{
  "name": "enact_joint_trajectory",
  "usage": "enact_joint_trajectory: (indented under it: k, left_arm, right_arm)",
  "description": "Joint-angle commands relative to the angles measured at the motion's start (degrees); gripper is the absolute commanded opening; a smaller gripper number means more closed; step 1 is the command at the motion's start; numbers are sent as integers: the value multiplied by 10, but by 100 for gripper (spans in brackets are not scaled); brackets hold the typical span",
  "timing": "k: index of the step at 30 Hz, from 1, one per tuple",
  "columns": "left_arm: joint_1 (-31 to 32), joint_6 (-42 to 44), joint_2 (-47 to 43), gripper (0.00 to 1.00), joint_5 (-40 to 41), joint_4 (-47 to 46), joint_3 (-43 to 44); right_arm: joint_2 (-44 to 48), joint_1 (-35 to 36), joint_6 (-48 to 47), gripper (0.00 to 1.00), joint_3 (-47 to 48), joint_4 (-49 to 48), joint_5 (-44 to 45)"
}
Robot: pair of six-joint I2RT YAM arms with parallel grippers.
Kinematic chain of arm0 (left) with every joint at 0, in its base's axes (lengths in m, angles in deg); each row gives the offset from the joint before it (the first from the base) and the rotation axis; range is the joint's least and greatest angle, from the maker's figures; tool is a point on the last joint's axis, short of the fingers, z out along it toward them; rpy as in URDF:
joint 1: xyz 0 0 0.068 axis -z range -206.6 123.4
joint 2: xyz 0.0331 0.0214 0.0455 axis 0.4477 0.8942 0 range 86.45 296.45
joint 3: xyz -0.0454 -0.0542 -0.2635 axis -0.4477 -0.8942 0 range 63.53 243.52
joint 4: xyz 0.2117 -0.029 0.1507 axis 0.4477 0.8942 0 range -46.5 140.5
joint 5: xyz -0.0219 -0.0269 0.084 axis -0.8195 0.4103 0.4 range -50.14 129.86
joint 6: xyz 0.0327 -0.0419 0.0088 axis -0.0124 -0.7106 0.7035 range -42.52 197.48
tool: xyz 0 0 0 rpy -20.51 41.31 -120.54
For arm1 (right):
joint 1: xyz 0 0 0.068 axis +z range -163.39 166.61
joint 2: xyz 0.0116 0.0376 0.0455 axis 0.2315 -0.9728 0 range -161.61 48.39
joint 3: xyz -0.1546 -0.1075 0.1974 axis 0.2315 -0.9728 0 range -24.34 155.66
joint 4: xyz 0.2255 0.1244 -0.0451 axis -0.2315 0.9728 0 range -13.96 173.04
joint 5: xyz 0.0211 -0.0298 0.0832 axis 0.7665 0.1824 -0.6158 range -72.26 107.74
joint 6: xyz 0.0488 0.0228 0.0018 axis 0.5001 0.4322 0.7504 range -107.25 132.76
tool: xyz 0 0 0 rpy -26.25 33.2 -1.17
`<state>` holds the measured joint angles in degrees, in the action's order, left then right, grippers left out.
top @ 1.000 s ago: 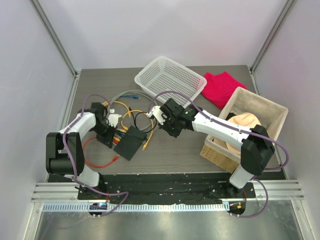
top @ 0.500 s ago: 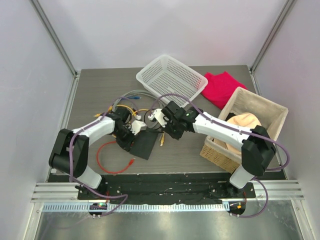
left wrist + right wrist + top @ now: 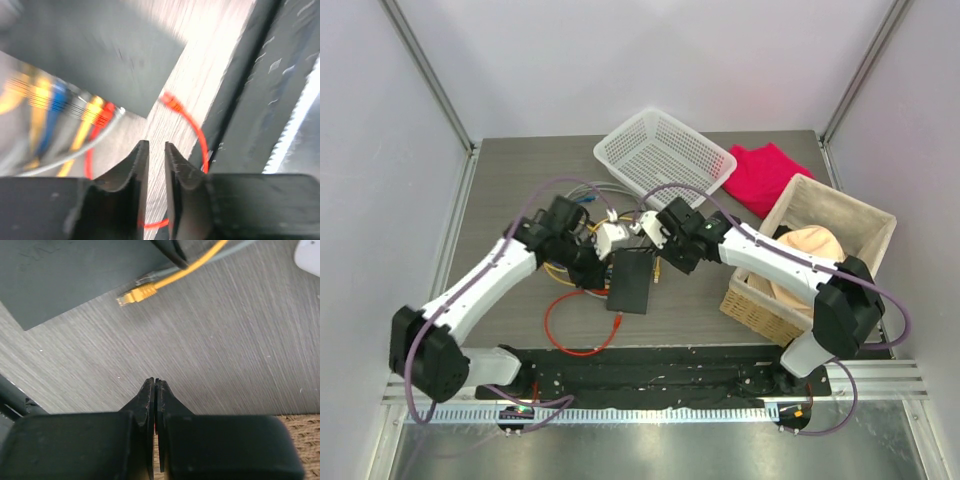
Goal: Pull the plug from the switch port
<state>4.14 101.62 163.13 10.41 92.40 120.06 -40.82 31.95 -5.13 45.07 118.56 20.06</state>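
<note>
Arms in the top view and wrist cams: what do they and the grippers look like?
The left arm and right arm match: white links, black joints, and a purple cable looping along each. A white block sits at each wrist. The left gripper and right gripper have plain black tapered fingers on black bodies. No markings are visible.

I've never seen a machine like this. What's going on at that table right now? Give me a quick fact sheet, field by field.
Switch: flat black box, middle of the grey table
Plugged cables: yellow, blue and red plugs along one switch edge, blurred
Yellow plug: lying loose beside the switch
Red plug: lying loose near the switch corner
Left end effector: slightly open, empty
Right end effector: shut, empty
Behind: white mesh basket, red cloth
</note>
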Motion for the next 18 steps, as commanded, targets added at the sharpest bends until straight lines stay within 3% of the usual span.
enact_joint_trajectory:
  k: [1, 3, 5, 7, 9, 10, 12, 18]
  left_arm:
    - [-66, -4, -45, 31, -91, 91, 132]
    - [-109, -27, -53, 39, -109, 79, 181]
    - [-161, -84, -50, 55, -123, 59, 209]
    - [-211, -147, -30, 68, -154, -11, 227]
    - [-281, -256, -3, 70, -148, -91, 229]
    - [-294, -275, 38, 69, -141, -101, 237]
    - [-305, -276, 82, 66, -138, -94, 270]
    - [-305, -267, 233, 65, -217, -109, 318]
  right_arm:
    - [29, -17, 3, 1, 38, 1, 8]
    - [35, -38, 22, 1, 86, -3, -49]
    - [27, -57, 52, 2, 149, -30, -58]
    - [6, -69, 73, 23, 205, -32, -79]
    - [-40, -80, 66, 48, 289, -24, -109]
    - [-60, -80, 54, 51, 317, -6, -124]
    - [-107, -81, 20, 53, 378, 19, -173]
    - [-132, -87, 14, 49, 381, 49, -231]
